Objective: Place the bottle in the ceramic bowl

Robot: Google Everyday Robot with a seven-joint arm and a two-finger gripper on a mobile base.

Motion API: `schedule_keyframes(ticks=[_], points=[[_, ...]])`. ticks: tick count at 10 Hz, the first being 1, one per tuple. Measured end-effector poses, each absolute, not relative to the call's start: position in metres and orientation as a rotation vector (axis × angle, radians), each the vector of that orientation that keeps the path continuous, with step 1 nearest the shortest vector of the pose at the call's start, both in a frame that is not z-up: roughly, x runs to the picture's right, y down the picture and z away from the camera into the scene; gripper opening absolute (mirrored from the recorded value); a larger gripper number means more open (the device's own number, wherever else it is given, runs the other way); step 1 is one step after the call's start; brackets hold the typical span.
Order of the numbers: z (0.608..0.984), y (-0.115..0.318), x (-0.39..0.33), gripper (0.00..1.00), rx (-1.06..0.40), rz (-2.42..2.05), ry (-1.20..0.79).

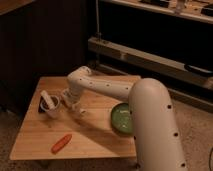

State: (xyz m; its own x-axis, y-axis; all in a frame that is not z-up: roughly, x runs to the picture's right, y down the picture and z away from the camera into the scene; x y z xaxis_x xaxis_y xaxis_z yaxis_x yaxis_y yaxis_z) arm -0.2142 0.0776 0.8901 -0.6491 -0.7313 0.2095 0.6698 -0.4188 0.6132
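Presently the gripper [70,99] sits low over the wooden table [100,142], just right of the white cup [51,107] with its stick [46,97], the arm [107,88] reaching in from the right; whether it is spread or closed cannot be told. The bottle [79,108] shows as a small pale shape at the gripper, apparently on the tabletop between cup and green ceramic bowl [119,121], well apart from the bowl. An orange carrot-like item [61,143] lies nearer the front edge.
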Motion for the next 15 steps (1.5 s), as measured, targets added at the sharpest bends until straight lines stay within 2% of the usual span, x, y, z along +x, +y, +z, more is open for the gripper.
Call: schedule_keyframes(ticks=[6, 7, 10, 11, 15], points=[[0.88, 0.078, -0.21, 0.03, 0.112, -2.106, -0.853], [0.878, 0.078, -0.209, 0.1, 0.11, -2.104, -0.852], [0.876, 0.082, -0.208, 0.4, 0.111, -2.101, -0.85], [0.871, 0.079, -0.204, 0.44, 0.114, -2.097, -0.848], [0.868, 0.082, -0.204, 0.45, 0.114, -2.098, -0.846]])
